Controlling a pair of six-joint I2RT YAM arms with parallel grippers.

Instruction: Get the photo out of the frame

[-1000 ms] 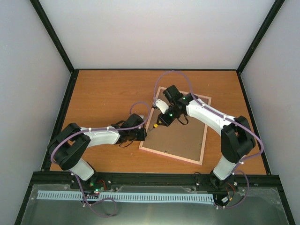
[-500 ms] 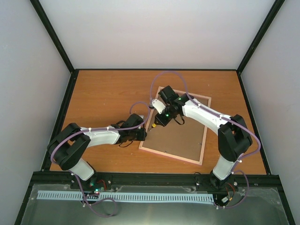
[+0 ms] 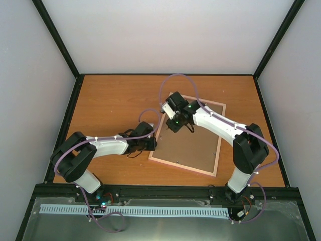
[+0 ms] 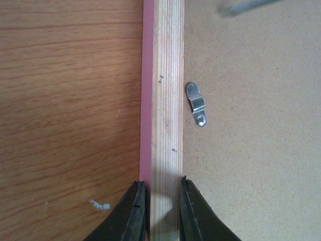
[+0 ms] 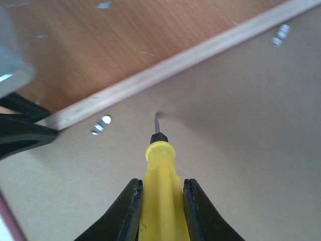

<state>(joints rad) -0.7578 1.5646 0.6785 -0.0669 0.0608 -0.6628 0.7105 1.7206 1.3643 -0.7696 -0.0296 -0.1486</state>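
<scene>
The pink frame [image 3: 219, 145] lies face down on the table, its brown backing board [image 3: 193, 148] up. The photo is hidden under the board. My left gripper [image 3: 153, 144] is shut on the frame's left rail [image 4: 168, 100], one finger outside the pink edge and one on the board side. My right gripper [image 3: 172, 126] is shut on a yellow screwdriver [image 5: 160, 170]. Its metal tip [image 5: 157, 119] is in the air above the backing board near the left rail [image 5: 190, 57], beside a metal clip [image 5: 100, 124].
A metal turn clip [image 4: 196, 104] sits on the board just ahead of my left gripper [image 4: 160, 185]. Another clip [image 5: 281, 35] shows farther along the rail. The wooden table [image 3: 110, 100] lies around the frame, with black cage posts at its edges.
My right gripper has moved with the screwdriver toward the far left of the frame's back. The left arm and the frame have not moved.
</scene>
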